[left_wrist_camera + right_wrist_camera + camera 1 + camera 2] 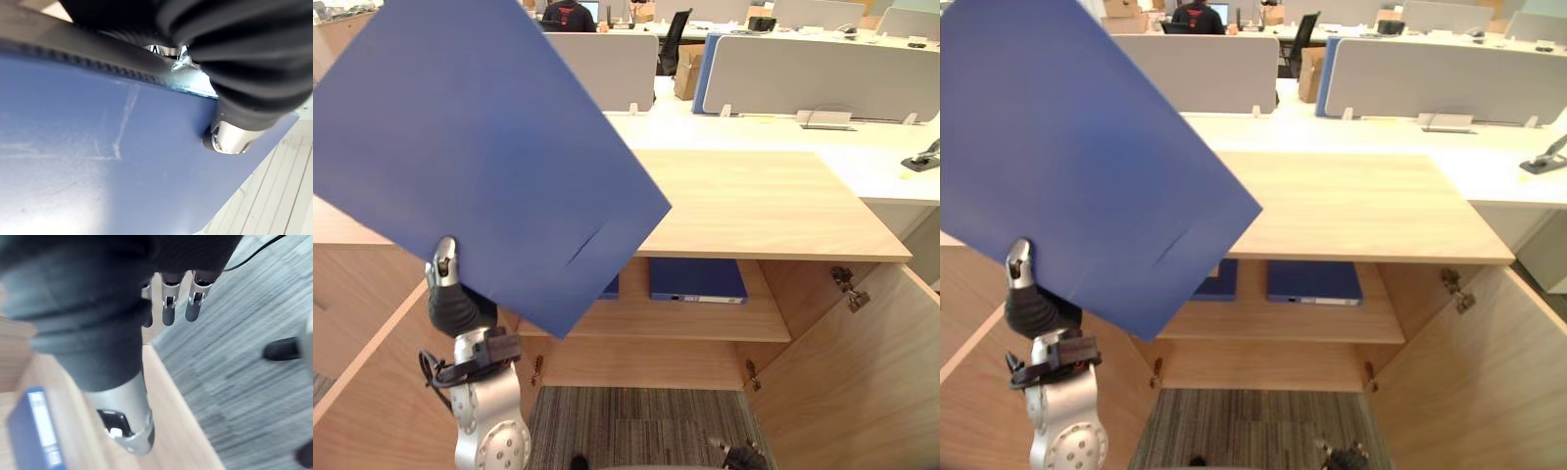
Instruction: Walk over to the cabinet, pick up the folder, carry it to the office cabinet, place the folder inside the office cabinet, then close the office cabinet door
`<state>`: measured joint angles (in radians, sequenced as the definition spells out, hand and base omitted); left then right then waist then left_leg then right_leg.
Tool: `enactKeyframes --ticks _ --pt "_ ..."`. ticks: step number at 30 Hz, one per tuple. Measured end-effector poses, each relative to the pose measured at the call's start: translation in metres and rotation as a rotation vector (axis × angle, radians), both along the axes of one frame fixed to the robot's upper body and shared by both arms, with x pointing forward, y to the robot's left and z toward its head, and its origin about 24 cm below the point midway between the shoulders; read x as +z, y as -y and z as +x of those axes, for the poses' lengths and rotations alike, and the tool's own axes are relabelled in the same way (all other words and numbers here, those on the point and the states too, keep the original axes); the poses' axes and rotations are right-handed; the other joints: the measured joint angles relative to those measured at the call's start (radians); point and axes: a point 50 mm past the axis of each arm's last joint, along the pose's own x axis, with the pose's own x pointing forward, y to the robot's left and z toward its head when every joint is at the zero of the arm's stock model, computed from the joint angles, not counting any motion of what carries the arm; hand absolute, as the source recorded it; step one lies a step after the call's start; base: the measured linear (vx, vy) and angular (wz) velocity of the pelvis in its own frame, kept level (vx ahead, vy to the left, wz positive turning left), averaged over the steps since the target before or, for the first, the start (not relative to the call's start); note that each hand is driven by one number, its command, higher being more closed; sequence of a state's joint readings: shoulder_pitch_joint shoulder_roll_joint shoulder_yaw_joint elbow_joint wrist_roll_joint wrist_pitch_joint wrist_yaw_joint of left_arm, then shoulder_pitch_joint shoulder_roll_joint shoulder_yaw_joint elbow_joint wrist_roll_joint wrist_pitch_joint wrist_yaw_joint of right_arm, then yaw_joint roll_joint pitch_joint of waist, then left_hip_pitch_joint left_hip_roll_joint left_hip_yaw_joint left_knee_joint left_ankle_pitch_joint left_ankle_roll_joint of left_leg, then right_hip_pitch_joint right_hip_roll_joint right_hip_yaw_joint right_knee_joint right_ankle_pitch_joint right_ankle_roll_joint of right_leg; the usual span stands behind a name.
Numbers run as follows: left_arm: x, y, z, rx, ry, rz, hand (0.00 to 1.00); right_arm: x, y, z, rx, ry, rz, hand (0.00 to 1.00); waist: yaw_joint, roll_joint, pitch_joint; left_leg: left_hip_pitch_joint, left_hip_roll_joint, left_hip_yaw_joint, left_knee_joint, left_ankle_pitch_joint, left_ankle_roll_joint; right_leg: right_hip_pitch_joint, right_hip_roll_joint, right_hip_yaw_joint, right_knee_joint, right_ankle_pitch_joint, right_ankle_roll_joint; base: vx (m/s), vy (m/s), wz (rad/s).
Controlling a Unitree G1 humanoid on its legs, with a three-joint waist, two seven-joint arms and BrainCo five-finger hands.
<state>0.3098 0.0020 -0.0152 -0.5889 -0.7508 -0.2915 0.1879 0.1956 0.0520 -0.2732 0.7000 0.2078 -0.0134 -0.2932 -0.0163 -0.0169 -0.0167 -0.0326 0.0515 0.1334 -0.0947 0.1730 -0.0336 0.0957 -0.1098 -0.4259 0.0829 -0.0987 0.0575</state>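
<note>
Left eye view: my left hand pinches the blue folder high over the open office cabinet's left front corner, so a handover's next, I reckon: pass it to my open right hand.

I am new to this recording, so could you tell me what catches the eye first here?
A large blue folder, pinched in the left hand, covers the upper left of the head views. Beyond it the office cabinet stands open, a blue binder on its shelf. The right hand hangs open above the carpet.
</note>
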Motion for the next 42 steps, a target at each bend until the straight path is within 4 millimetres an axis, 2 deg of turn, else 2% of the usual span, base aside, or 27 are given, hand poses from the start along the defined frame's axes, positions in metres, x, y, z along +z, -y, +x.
enactKeyframes --ticks 2,4,5,6,7,9,10,12,13,14,17,19,21,27,29,34,39,42 --pt "-0.008 -0.005 -0.007 0.031 -0.041 -0.015 1.0 0.019 0.007 0.016 -0.01 0.099 -0.079 0.0 -0.002 0.001 0.002 0.002 0.004 0.015 0.0 0.0 0.0 -0.006 0.001 0.016 0.0 0.002 -0.001 -0.04 0.003 -0.2" --pt "-0.014 -0.009 -0.014 0.061 -0.079 -0.023 1.0 0.051 0.019 0.035 -0.04 0.241 -0.193 0.0 -0.005 0.002 0.003 0.004 0.004 0.022 0.0 0.0 0.0 -0.007 0.001 0.021 -0.001 0.005 0.0 -0.03 0.0 -0.1" --pt "-0.015 -0.01 -0.015 0.068 -0.085 -0.023 1.0 0.06 0.022 0.039 -0.042 0.272 -0.226 0.0 -0.005 0.002 0.003 0.005 0.004 0.023 0.0 0.0 0.0 -0.007 0.0 0.022 -0.001 0.006 0.0 -0.02 -0.001 -0.05" --pt "-0.017 -0.011 -0.017 0.079 -0.095 -0.025 1.0 0.076 0.027 0.046 -0.055 0.341 -0.271 0.0 -0.005 0.003 0.003 0.009 0.005 0.027 0.0 0.0 0.0 -0.005 0.0 0.026 -0.001 0.006 0.0 -0.01 -0.005 -0.06" --pt "-0.018 -0.011 -0.018 0.083 -0.1 -0.024 1.0 0.083 0.028 0.049 -0.058 0.368 -0.293 0.0 -0.005 0.003 0.004 0.012 0.005 0.029 0.0 0.0 0.0 -0.004 0.0 0.028 -0.001 0.006 0.0 -0.01 -0.007 -0.1" --pt "-0.018 -0.011 -0.021 0.086 -0.116 -0.007 1.0 0.118 0.034 0.061 -0.072 0.508 -0.387 0.0 -0.005 0.009 0.007 0.017 0.006 0.038 0.0 -0.001 0.0 -0.003 0.0 0.037 -0.001 0.007 0.0 -0.01 -0.006 -0.1" --pt "-0.017 -0.011 -0.022 0.085 -0.115 -0.003 1.0 0.127 0.035 0.063 -0.072 0.539 -0.417 0.0 -0.005 0.011 0.009 0.017 0.007 0.039 0.0 -0.001 0.0 -0.003 0.001 0.038 -0.001 0.008 0.0 -0.02 -0.005 -0.08" --pt "-0.013 -0.009 -0.023 0.085 -0.1 0.03 1.0 0.159 0.036 0.07 -0.078 0.655 -0.512 0.0 -0.005 0.019 0.014 0.019 0.007 0.045 0.001 -0.003 0.0 -0.005 0.001 0.045 -0.002 0.01 0.001 -0.02 -0.005 -0.08" --pt "-0.012 -0.009 -0.023 0.084 -0.094 0.036 1.0 0.166 0.035 0.071 -0.081 0.687 -0.526 0.0 -0.007 0.021 0.015 0.019 0.007 0.046 0.001 -0.003 0.0 -0.005 0.001 0.046 -0.002 0.01 0.001 -0.01 -0.006 -0.07" --pt "-0.009 -0.008 -0.023 0.085 -0.082 0.047 1.0 0.183 0.032 0.075 -0.073 0.751 -0.57 0.0 -0.009 0.022 0.014 0.02 0.008 0.049 0.001 -0.003 -0.001 -0.006 0.001 0.049 -0.002 0.011 0.001 -0.01 -0.008 -0.05" --pt "-0.007 -0.008 -0.022 0.09 -0.079 0.069 1.0 0.196 0.03 0.081 -0.078 0.821 -0.579 0.0 -0.008 0.023 0.014 0.02 0.008 0.052 0.001 -0.003 -0.001 -0.008 0.001 0.053 -0.002 0.011 0.001 -0.01 -0.007 -0.06" --pt "-0.005 -0.01 -0.021 0.099 -0.073 0.085 1.0 0.208 0.026 0.092 -0.075 0.892 -0.574 0.0 -0.008 0.023 0.015 0.022 0.01 0.063 0.001 -0.009 -0.009 -0.012 0.003 0.065 -0.003 0.014 0.001 -0.01 -0.003 -0.15" --pt "-0.001 -0.013 -0.019 0.108 -0.059 0.118 1.0 0.222 0.018 0.107 -0.028 0.976 -0.551 0.0 -0.004 0.025 0.018 0.031 0.012 0.078 0.001 -0.011 -0.009 -0.01 0.004 0.079 -0.005 0.017 0.0 -0.01 -0.002 -0.19" --pt "0.012 -0.012 -0.009 0.052 0.005 0.259 1.0 0.279 -0.018 0.145 0.29 1.308 -0.451 0.0 0.001 0.026 0.019 0.034 0.013 0.082 0.001 -0.011 -0.007 -0.01 0.004 0.084 -0.005 0.018 0.0 0.0 -0.001 -0.02" --pt "0.013 -0.012 -0.006 0.028 0.014 0.301 1.0 0.299 -0.034 0.157 0.425 1.439 -0.33 0.0 0.007 0.025 0.019 0.035 0.013 0.082 0.001 -0.01 -0.006 -0.009 0.005 0.084 -0.004 0.019 0.0 0.0 0.0 0.0" --pt "0.01 -0.011 -0.002 -0.019 0.0 0.347 1.0 0.315 -0.071 0.183 0.756 1.52 -0.043 0.0 0.015 0.024 0.02 0.036 0.014 0.083 0.001 -0.009 -0.006 -0.008 0.006 0.085 -0.001 0.02 -0.001 0.0 0.0 0.0" --pt "0.008 -0.004 0.001 -0.095 0.001 0.381 1.0 0.323 -0.101 0.188 1.052 1.52 0.156 0.0 0.027 0.023 0.021 0.037 0.013 0.083 0.001 -0.009 -0.006 -0.007 0.006 0.084 -0.001 0.02 -0.001 0.0 0.0 0.0" --pt "0.008 0.0 0.001 -0.142 0.008 0.393 1.0 0.323 -0.113 0.188 1.171 1.49 0.23 0.0 0.029 0.023 0.021 0.038 0.013 0.082 0.001 -0.008 -0.005 -0.006 0.006 0.084 0.001 0.02 -0.001 0.0 0.0 0.0"
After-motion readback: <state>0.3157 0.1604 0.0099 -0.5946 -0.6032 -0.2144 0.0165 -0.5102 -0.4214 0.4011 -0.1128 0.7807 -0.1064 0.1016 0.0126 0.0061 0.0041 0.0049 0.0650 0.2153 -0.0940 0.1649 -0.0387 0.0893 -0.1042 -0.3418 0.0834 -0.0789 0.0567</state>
